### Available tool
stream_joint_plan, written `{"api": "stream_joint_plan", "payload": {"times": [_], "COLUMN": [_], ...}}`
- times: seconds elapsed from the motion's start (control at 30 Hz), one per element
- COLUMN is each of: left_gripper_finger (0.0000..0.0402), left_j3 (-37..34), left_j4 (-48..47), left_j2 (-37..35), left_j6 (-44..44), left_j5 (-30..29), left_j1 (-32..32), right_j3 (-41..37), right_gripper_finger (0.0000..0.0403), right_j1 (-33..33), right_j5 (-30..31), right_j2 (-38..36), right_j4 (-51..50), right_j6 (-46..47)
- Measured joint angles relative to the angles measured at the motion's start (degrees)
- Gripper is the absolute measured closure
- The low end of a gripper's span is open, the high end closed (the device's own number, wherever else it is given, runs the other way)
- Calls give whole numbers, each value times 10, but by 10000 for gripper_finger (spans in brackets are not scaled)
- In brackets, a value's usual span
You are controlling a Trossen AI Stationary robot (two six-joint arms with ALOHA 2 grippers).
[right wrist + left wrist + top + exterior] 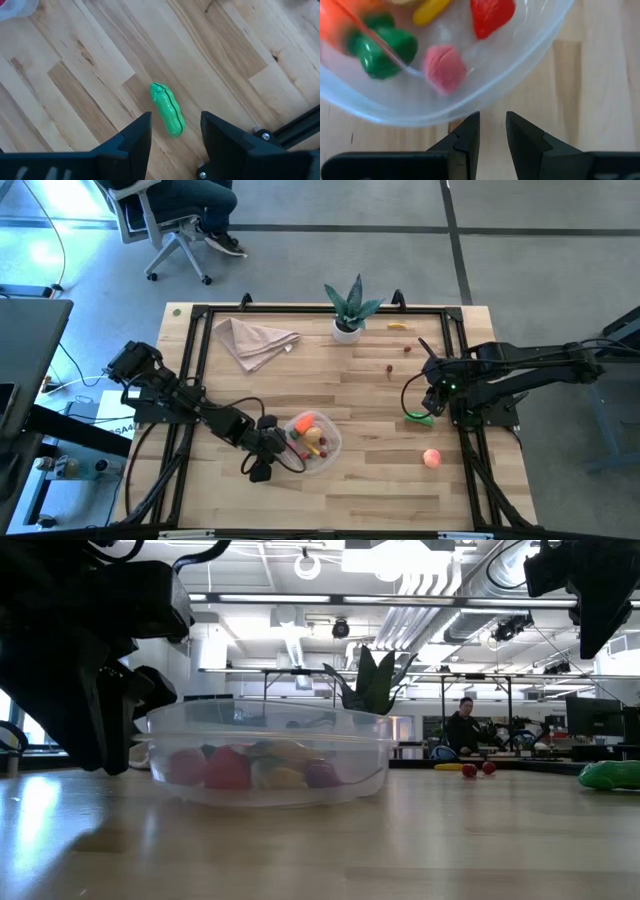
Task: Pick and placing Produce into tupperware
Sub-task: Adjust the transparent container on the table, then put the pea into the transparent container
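Observation:
The tupperware (318, 458) is a round clear tub on the wood table, holding an orange, a green, a yellow, a red and a pink piece of produce (445, 67). My left gripper (493, 131) is slightly open and slants down with its tips at the tub's near-left wall (150, 740). Nothing is between its fingers. My right gripper (176, 131) hangs open above a green cucumber (167, 110), which lies flat on the table at the right (418, 418). My left gripper's slightly parted fingertips (472, 122) stand right at the tub's outer wall (470, 107), low on its near-left side. I cannot tell whether they touch it. The tub rests flat on the table.
A pink peach (431, 458) lies near the right front. A yellow banana (397, 326) and two tiny red pieces (408, 348) lie at the far right. A green plant in a white pot (348, 310) and a beige napkin (255, 340) sit at the far edge, inside a black frame (190, 370).

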Motion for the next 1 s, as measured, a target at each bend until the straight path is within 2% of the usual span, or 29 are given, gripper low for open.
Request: {"api": "stream_joint_plan", "payload": {"times": [0.17,0.47,0.8,1.0], "left_gripper_finger": [319,319,318,318], "left_j3": [21,28,28,28], "left_j4": [1,1,21,-8], "left_j2": [8,8,8,7], "left_j6": [14,37,93,116], "left_j5": [-19,-19,5,10], "left_j1": [1,68,131,155], "right_j3": [0,0,0,0], "right_gripper_finger": [242,242,242,242], "right_j1": [0,0,0,0], "right_j5": [2,11,21,23], "right_j2": [1,0,0,0], "right_j4": [3,8,9,9], "right_j6": [0,-1,-6,-6]}}
